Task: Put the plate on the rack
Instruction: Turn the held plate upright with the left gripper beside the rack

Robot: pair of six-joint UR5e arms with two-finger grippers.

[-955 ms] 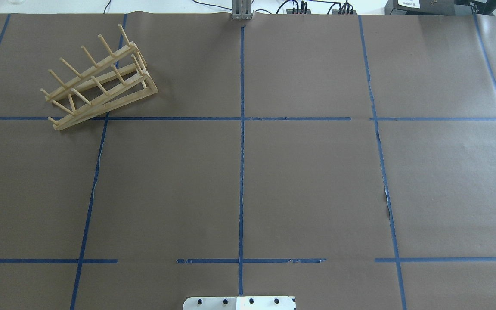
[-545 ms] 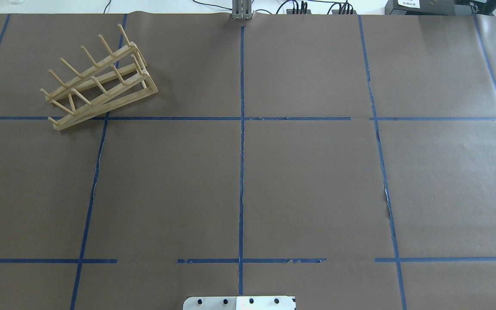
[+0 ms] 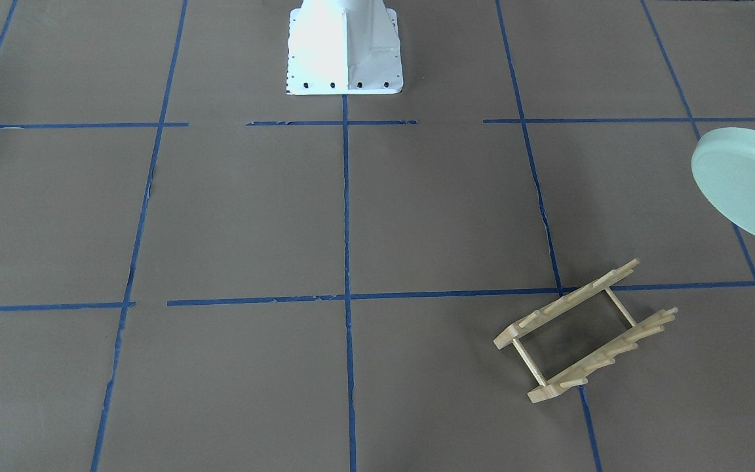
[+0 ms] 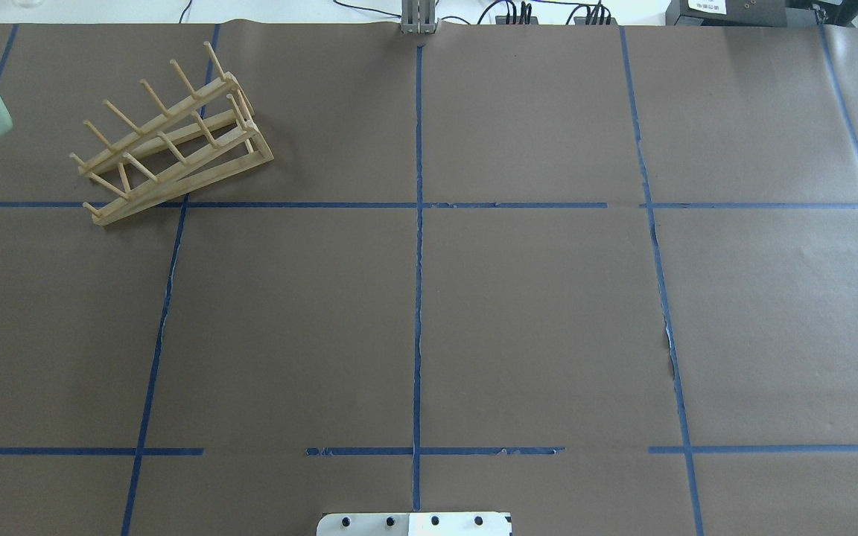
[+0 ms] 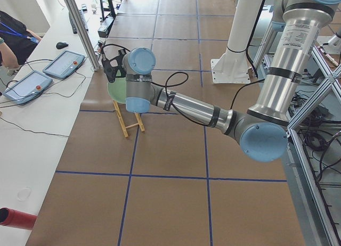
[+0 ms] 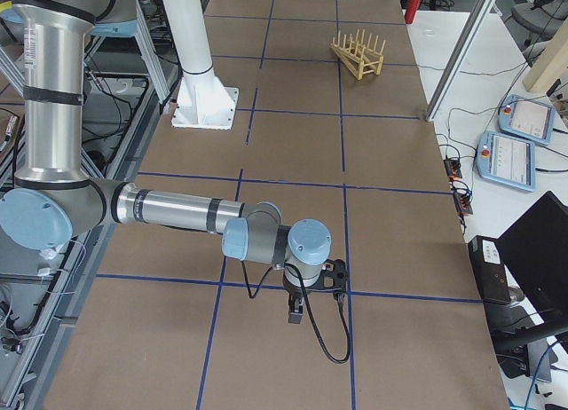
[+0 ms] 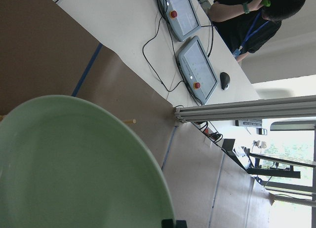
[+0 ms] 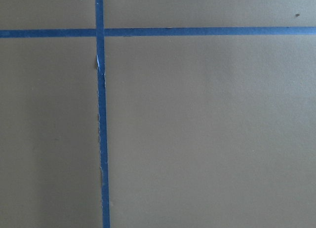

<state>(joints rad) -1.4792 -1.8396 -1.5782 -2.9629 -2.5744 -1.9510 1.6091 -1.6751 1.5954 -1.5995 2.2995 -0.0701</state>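
The small light-wood rack with pegs (image 3: pixel 564 303) stands on the brown paper table (image 3: pixel 253 216), on the robot's far left. The gaps between its pegs are open from above. A pale green round plate (image 3: pixel 748 183) hangs tilted in the air near the rack's outer side, not touching it. The wide middle of the table is open room.

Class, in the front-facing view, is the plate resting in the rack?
No, the plate is at the view's right edge, apart from the rack.
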